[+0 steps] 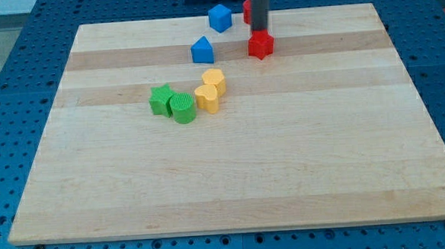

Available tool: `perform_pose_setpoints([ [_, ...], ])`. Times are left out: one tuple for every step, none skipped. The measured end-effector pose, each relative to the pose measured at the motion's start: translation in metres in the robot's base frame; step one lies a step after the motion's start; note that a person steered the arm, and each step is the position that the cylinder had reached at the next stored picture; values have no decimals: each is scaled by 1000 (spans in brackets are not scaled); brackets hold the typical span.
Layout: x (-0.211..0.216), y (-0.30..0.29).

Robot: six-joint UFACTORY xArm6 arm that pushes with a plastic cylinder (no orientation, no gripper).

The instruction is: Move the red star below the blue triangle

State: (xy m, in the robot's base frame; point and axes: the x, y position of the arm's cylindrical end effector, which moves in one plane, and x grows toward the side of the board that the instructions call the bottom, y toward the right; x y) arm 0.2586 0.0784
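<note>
The red star [260,45] lies near the view's top, right of centre. The blue triangle [202,50] sits to its left at about the same height. My rod comes down from the top edge and my tip [259,31] ends just above the red star, touching or almost touching its top side. A second red block [247,11] is partly hidden behind the rod.
A blue cube [219,17] stands near the board's top edge [225,19]. Below the triangle lie a yellow block [215,81], a yellow heart [207,98], a green star [161,99] and a green cylinder [183,108] in a cluster.
</note>
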Motion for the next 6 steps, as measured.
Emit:
perform_pose_setpoints([
  [9, 24],
  [29, -7],
  [48, -57],
  [64, -121],
  [66, -124],
  [58, -85],
])
